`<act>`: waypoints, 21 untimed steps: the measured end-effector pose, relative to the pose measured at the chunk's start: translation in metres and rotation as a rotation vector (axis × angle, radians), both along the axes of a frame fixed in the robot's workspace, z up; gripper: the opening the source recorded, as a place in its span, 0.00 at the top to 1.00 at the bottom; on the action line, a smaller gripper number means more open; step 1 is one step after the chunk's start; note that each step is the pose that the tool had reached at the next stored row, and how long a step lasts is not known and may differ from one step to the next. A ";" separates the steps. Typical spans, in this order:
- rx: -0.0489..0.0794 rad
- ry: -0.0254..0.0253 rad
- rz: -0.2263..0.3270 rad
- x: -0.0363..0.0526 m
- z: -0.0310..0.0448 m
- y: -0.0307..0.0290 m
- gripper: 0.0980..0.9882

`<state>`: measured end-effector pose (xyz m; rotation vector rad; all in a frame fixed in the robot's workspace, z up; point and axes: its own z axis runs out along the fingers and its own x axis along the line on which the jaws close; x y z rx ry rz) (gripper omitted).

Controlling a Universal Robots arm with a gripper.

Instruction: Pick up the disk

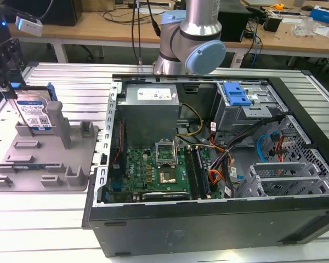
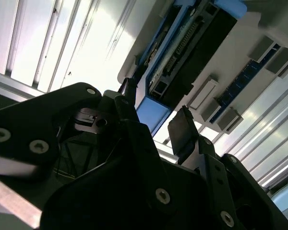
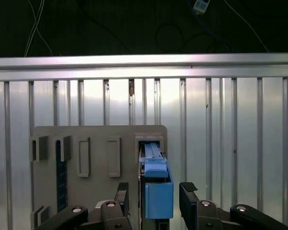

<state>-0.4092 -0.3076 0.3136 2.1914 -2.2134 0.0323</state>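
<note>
Currently, jaws spread, either side of the upright disk [image 3: 158,196], standing in the grey fixture plate [image 3: 98,158]

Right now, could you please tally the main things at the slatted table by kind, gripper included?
Disk, upright in the fixture: 1
Grey fixture plate: 1
Open computer case: 1
Gripper, open on either side of the disk: 1
Total: 4

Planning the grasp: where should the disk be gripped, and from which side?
Grip the disk across its two broad faces near the top edge, from above: it stands on edge in the fixture plate, top free. The open gripper straddles it.
</note>
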 end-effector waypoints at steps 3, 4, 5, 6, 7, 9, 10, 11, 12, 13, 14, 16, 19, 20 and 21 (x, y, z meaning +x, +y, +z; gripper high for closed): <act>0.000 -0.0012 0.000 -0.0001 -0.0031 -0.0001 0.50; 0.000 -0.0014 0.000 -0.0001 -0.0040 -0.0001 0.50; 0.000 -0.0015 0.000 0.0000 -0.0048 -0.0002 0.50; 0.000 -0.0016 0.000 0.0000 -0.0054 -0.0003 0.50; 0.000 -0.0019 0.000 -0.0001 -0.0062 -0.0003 0.50; 0.000 -0.0024 0.000 -0.0001 -0.0075 -0.0005 0.50; 0.000 -0.0028 0.000 -0.0001 -0.0080 -0.0006 0.50; 0.000 -0.0033 0.000 -0.0001 -0.0089 -0.0006 0.50; 0.000 -0.0041 0.000 -0.0002 -0.0099 -0.0007 0.50; 0.000 -0.0044 0.000 -0.0002 -0.0104 -0.0007 0.50; 0.000 -0.0049 0.000 -0.0002 -0.0109 -0.0007 0.50; 0.000 -0.0057 0.000 -0.0002 -0.0120 -0.0008 0.50; 0.000 -0.0068 0.000 -0.0006 -0.0135 -0.0009 0.50; 0.000 -0.0073 0.000 -0.0009 -0.0140 -0.0008 0.50; 0.000 -0.0077 0.000 -0.0010 -0.0143 -0.0008 0.50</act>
